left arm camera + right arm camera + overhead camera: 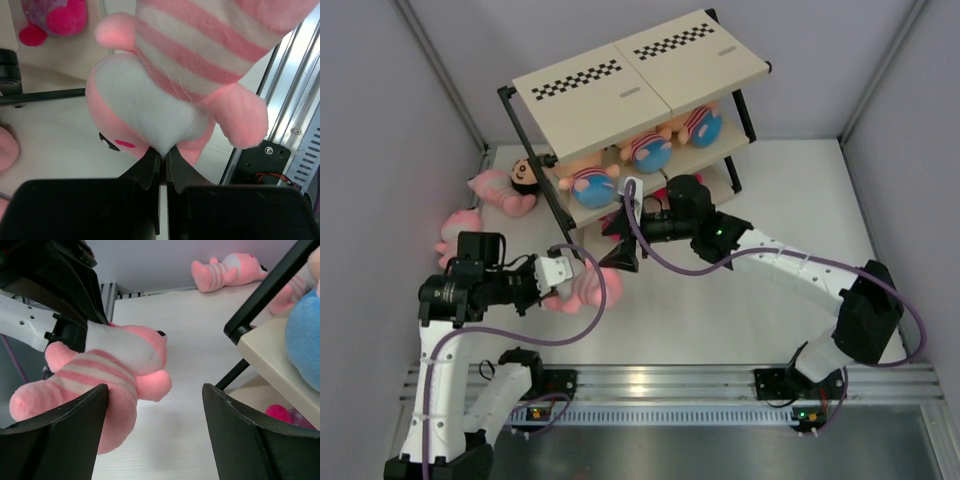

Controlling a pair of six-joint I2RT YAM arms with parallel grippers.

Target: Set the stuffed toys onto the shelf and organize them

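Observation:
My left gripper (164,153) is shut on the white face of a pink stuffed toy (170,95) with a striped middle, which hangs well above the table (582,287). My right gripper (618,242) is open, its jaws wide apart. The same pink toy (107,372) lies against its left finger (55,435), and the right finger is clear of it. The shelf (650,85) stands at the back, and three boy dolls (590,185) with blue bottoms lie on its middle board. A boy doll (523,176) and a pink toy (458,236) lie on the table at the left.
A black shelf post (265,295) and the edge of a cream board (270,362) are close to my right gripper's right finger. A magenta plush thing (55,17) lies low down by the shelf. Grey walls close in the left, right and back.

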